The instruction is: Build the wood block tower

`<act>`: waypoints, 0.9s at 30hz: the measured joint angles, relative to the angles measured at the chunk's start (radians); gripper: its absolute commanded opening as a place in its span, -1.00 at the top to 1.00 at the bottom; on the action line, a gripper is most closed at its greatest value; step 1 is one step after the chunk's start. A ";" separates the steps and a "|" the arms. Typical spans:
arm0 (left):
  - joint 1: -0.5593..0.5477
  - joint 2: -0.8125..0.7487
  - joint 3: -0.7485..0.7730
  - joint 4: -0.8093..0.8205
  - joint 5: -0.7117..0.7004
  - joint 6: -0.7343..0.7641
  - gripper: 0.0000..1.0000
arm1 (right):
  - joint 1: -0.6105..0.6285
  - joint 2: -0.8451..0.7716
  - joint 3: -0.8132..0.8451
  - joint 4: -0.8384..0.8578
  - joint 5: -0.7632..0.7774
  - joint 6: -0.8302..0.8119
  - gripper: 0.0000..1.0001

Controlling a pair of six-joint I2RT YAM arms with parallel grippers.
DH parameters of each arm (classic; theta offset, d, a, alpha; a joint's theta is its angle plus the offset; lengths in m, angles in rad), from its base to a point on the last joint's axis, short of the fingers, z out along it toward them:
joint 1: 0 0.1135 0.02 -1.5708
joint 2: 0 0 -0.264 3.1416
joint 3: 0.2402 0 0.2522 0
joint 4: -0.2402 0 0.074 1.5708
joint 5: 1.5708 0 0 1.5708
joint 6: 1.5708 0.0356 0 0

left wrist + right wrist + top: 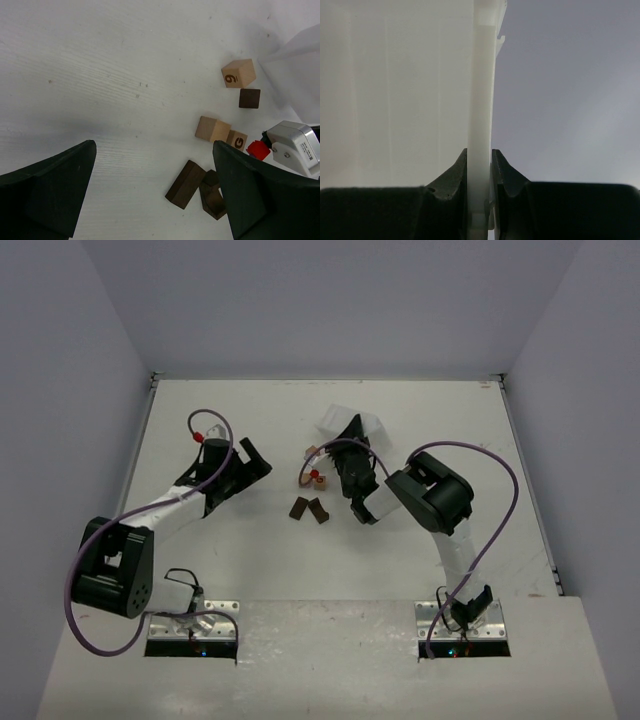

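Clamping the white tray [482, 75] by its rim, the right gripper [480, 160] hangs beside scattered wooden blocks [212, 128]; the left gripper [154, 150] gapes wide.

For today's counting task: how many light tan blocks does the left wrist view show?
3: 9 block upper right, plain block below, G block beside it; more may be hidden.

One light tan block [238, 73] shows the number 9, and another small tan block [237, 140] shows the letter G.

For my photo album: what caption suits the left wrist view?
The left arm's open jaws frame scattered dark and tan wooden blocks on the white table.
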State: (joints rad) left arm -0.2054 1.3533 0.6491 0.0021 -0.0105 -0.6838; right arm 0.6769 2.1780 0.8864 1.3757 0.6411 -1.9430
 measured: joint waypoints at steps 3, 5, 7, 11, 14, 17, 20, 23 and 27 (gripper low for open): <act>-0.004 -0.018 0.000 -0.003 -0.012 0.005 -1.00 | 0.001 0.000 0.027 -0.037 0.028 0.019 1.00; -0.005 -0.033 0.000 -0.004 -0.021 0.007 -1.00 | -0.002 -0.001 0.047 -0.063 0.050 0.046 1.00; -0.005 -0.054 0.000 -0.008 -0.029 0.012 -1.00 | -0.008 -0.009 0.060 -0.083 0.071 0.086 1.00; -0.005 -0.107 0.025 -0.059 -0.058 0.028 -1.00 | -0.051 -0.079 0.078 -0.144 0.141 0.263 1.00; -0.005 -0.176 0.052 -0.092 -0.097 0.043 -1.00 | -0.153 -0.214 0.129 -0.371 0.177 0.570 1.00; -0.005 -0.256 0.072 -0.111 -0.133 0.058 -1.00 | -0.340 -0.359 0.282 -0.877 0.027 1.042 0.97; -0.005 -0.323 0.083 -0.119 -0.174 0.073 -1.00 | -0.552 -0.440 0.408 -1.196 -0.277 1.432 0.92; -0.005 -0.387 0.083 -0.133 -0.215 0.082 -1.00 | -0.705 -0.467 0.459 -1.401 -0.426 1.693 0.92; -0.005 -0.425 0.083 -0.134 -0.269 0.090 -1.00 | -0.741 -0.394 0.486 -1.563 -0.541 1.887 0.93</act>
State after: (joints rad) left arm -0.2104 0.9287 0.7319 -0.1314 -0.2797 -0.5942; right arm -0.0643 1.7837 1.3719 -0.1868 0.1004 -0.0562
